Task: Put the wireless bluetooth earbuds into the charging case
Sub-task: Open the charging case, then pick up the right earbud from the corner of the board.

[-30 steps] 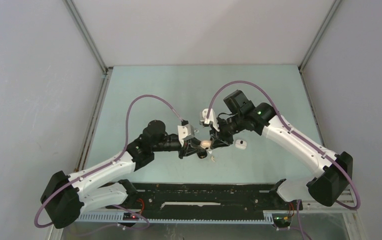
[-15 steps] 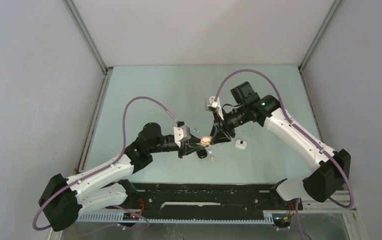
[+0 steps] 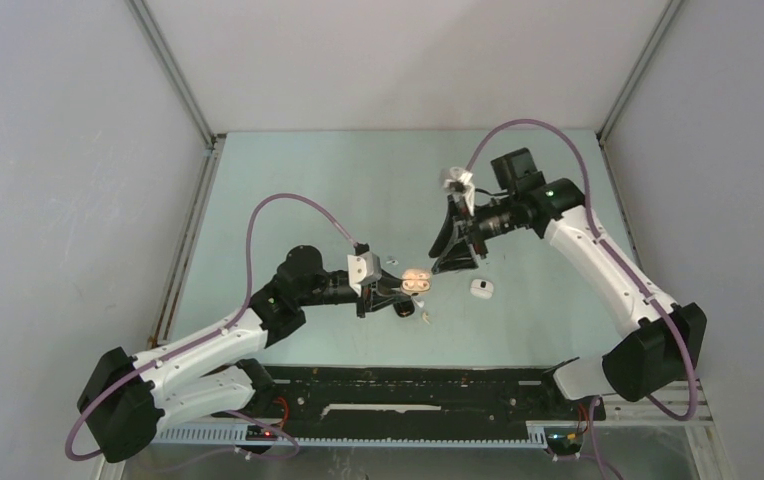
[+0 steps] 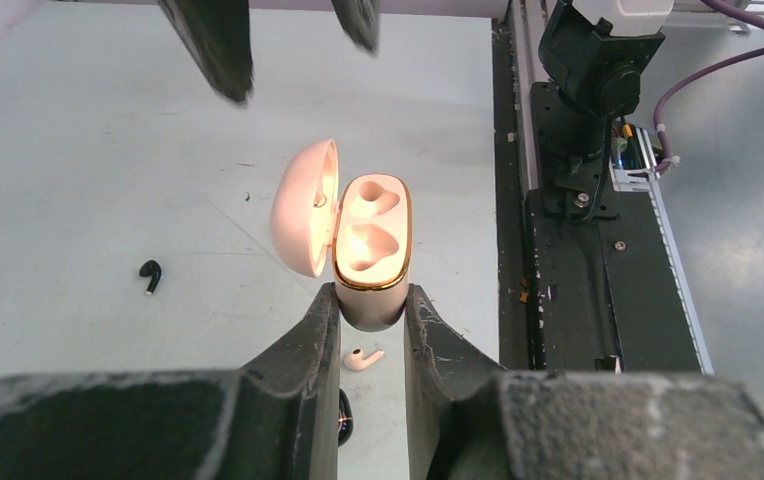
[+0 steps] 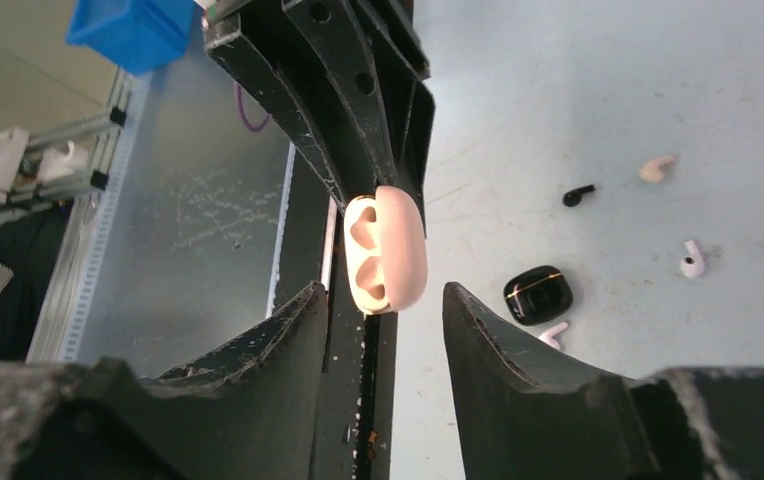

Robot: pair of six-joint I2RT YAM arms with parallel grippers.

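Pale green table (image 3: 298, 190) boxed in by plain grey-white walls w/ aluminium posts at the far corners; a black rail (image 3: 408, 385) runs along the near edge by the arm bases. The L gripper (image 4: 371, 300) reaches in from the left and is clamped tight on the lower body of the charging case (image 4: 370, 245), a pale pink one w/ a gold rim. The case is held off the surface about mid-table, towards the near side. Its lid is swung open on the hinge and both wells are empty. The R gripper (image 3: 455, 262) sits just far-right of the case, apart from it, fingers roughly half spread w/ nothing between them. In the R wrist view the open case shows beyond the gap, touched by neither finger. The earbuds lie loose on the table, none in the case. A white bud (image 4: 362, 358) lies directly below the L fingers, and a black bud (image 4: 150, 274) is on the far side of the case. Further off in the R wrist view are a beige bud (image 5: 656, 168) and a second white bud (image 5: 693, 260). A closed black case (image 5: 538, 293) lies flat under the L gripper, just beside the first white bud. A white case (image 3: 481, 288) rests on the table to the right of the held case, near-right of the R gripper's fingers.
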